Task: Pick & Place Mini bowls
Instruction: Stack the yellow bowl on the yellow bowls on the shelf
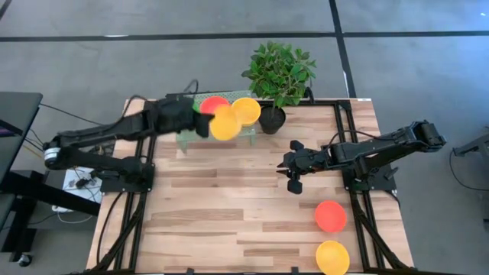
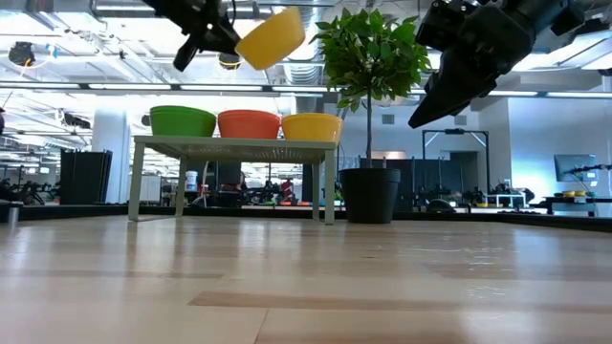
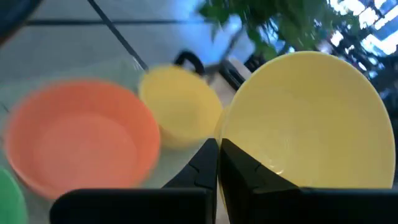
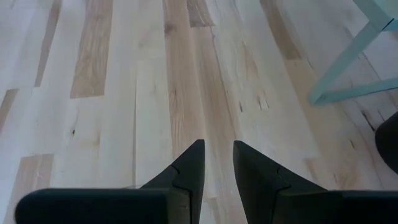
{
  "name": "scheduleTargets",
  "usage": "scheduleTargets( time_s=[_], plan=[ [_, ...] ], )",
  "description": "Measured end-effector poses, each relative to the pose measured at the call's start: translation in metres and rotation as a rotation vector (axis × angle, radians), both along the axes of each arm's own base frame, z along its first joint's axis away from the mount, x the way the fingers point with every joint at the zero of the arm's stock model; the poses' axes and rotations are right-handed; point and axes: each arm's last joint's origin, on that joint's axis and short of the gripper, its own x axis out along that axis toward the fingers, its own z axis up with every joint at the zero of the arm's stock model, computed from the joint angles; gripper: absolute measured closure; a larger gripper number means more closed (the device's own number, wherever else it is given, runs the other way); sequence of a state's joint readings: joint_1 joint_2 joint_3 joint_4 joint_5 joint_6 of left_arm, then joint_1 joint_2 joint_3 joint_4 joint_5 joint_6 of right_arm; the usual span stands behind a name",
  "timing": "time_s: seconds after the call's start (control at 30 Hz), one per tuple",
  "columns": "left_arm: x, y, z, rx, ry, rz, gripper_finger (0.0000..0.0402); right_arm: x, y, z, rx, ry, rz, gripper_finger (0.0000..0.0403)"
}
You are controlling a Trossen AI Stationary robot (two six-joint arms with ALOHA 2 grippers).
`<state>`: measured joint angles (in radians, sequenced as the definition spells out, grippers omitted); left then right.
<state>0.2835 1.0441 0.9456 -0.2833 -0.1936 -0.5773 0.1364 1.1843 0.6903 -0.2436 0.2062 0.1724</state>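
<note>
Left gripper (image 1: 205,122) carries a yellow mini bowl (image 1: 225,123) above the small green stand (image 2: 229,145).

Its fingers are pinched on the bowl's rim, holding it tilted over the stand, where green (image 2: 183,120), orange (image 2: 248,123) and yellow (image 2: 311,126) bowls sit in a row. The right gripper (image 1: 293,166) hangs over the bare table (image 1: 229,214), fingers slightly apart, holding nothing; a red bowl (image 1: 330,215) and a second yellow one (image 1: 332,257) lie near the table's right edge.

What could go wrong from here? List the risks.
1. The left gripper pinches only the rim of the tilted yellow bowl, held above the small stand; it could slip.
2. Lowering it could knock the bowls on the stand: green, red-orange, yellow.
</note>
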Motion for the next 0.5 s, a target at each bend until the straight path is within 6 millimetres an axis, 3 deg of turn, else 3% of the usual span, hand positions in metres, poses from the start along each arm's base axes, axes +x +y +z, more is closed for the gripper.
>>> scheduleTargets(
  time_s=[0.23,0.5],
  plan=[
    [0.012,0.042,0.028,0.021,0.005,0.116,0.0391,0.001,0.000,0.001,-0.036,-0.011,0.032,0.0324],
    [0.044,0.074,0.020,-0.101,0.200,0.132,0.0390,0.001,0.000,0.001,-0.036,-0.015,0.032,0.0324]
  ],
)
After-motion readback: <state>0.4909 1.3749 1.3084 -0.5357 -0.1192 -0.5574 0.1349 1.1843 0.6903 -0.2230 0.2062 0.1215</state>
